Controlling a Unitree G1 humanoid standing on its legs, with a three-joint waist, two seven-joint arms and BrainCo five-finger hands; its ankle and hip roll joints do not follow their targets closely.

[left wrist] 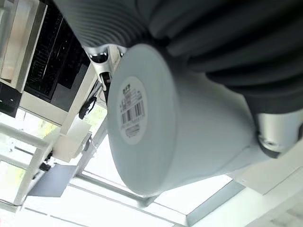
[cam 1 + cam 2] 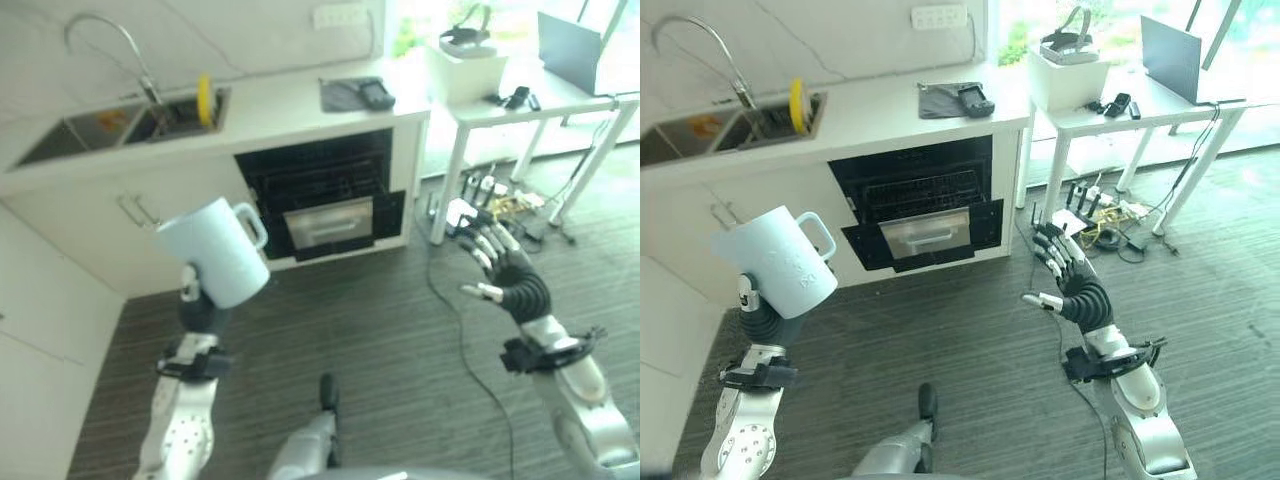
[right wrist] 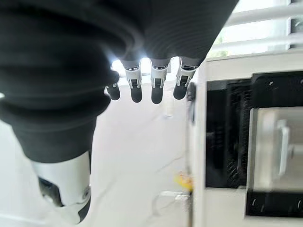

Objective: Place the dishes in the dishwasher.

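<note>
A large pale blue jug [image 2: 215, 250] with a side handle is held up in front of the counter, its base [image 1: 132, 111] carrying a label. My left hand [image 2: 190, 290] is beneath and behind it, shut on the jug. The dishwasher [image 2: 320, 195] stands open under the white counter, with a dark rack inside and a steel-fronted panel lower down. It lies beyond the jug and a little to the right. My right hand [image 2: 510, 275] is raised to the right over the floor, open with its fingers [image 3: 136, 87] spread and holding nothing.
A sink [image 2: 100, 125] with a curved tap and a yellow item [image 2: 205, 100] sits in the counter at the left. A dark cloth [image 2: 355, 93] lies on the counter above the dishwasher. A white table [image 2: 530, 105] stands at the right, with cables and plugs [image 2: 490, 205] on the floor beneath it.
</note>
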